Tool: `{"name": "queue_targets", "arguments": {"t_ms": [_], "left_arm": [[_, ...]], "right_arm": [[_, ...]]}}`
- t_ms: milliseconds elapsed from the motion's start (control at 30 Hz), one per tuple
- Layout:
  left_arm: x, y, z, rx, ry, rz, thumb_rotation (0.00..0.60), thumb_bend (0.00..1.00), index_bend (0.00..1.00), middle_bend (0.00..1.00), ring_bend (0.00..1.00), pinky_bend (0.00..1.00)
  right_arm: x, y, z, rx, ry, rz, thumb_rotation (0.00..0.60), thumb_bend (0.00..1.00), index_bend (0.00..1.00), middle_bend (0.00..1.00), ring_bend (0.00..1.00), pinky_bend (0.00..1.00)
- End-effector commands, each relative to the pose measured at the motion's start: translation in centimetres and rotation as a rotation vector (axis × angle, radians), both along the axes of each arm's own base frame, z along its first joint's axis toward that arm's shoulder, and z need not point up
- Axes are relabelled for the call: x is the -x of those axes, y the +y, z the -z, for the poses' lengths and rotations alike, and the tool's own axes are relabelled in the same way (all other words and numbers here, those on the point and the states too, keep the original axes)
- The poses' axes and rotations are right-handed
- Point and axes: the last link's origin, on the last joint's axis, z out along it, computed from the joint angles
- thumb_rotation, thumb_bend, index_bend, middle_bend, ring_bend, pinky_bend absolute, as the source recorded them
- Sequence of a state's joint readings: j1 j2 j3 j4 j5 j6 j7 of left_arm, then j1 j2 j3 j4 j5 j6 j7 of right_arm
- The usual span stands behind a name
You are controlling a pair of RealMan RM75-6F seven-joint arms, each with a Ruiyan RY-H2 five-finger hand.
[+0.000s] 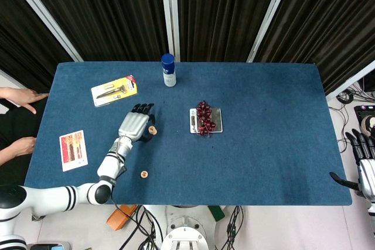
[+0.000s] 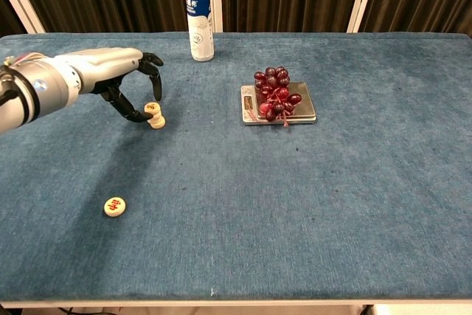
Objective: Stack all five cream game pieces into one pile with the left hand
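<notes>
A short stack of cream game pieces [image 2: 154,115] stands on the blue table [image 2: 310,197], left of centre; in the head view the stack [image 1: 152,129] shows beside my left hand [image 1: 133,124]. My left hand [image 2: 110,79] hovers just left of the stack with its fingers [image 2: 156,79] arched above it and apart. The thumb tip lies beside the stack's upper pieces, and the hand holds nothing. One loose cream piece [image 2: 114,206] with a red mark lies flat nearer the front edge, also visible as the loose piece [image 1: 144,174]. My right hand [image 1: 364,165] hangs off the table's right side, fingers spread.
A blue-capped white bottle [image 2: 198,14] stands at the back. Red grapes [image 2: 277,96] sit on a small scale [image 2: 254,116] mid-table. A yellow packaged tool [image 1: 114,90] and a printed card [image 1: 74,150] lie at the left. A person's hands [image 1: 20,95] rest at the left edge.
</notes>
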State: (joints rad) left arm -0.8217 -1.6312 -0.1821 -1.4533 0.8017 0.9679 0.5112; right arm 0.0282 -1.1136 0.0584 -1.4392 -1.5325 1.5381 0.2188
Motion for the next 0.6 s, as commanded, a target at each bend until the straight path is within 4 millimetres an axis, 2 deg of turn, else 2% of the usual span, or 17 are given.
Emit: {"name": "queue_targets", "arguments": {"t_ms": [33,200,333,467,600], "left_arm": [[0.2,-1.0,-1.2,-0.027,-0.028,0.022,0.600,0.29,0.39,0.01,0.00,0.00],[1.0,-3.9,-3.8,-0.085,-0.091,0.091,0.600,0.25,0.39,0.01,0.00,0.00],[2.3,-6.4,-5.3,-0.120,-0.075,0.169,0.600,0.23,0.39,0.01,0.00,0.00],[3.9,-9.0,-5.8,-0.111,-0.063,0.200,0.600,0.23,0.39,0.01,0.00,0.00],[4.9,-11.1,-5.5,-0.081,-0.055,0.219,0.600,0.23,0.39,0.01,0.00,0.00]], "right_arm": [[0.1,0.0,-0.1,0.002,0.001,0.001,0.600,0.17,0.00,0.05,0.00,0.03],[0.0,-0.2,0.0,-0.005,-0.001,-0.005,0.600,0.17,0.00,0.05,0.00,0.03],[-0.1,-0.4,0.1,-0.009,-0.001,-0.017,0.600,0.17,0.00,0.05,0.00,0.03],[-0.3,-0.3,0.0,-0.002,0.003,-0.025,0.600,0.17,0.00,0.05,0.00,0.03],[-0.7,0.0,-0.5,0.019,0.015,-0.041,0.600,0.17,0.00,0.05,0.00,0.01]]}}
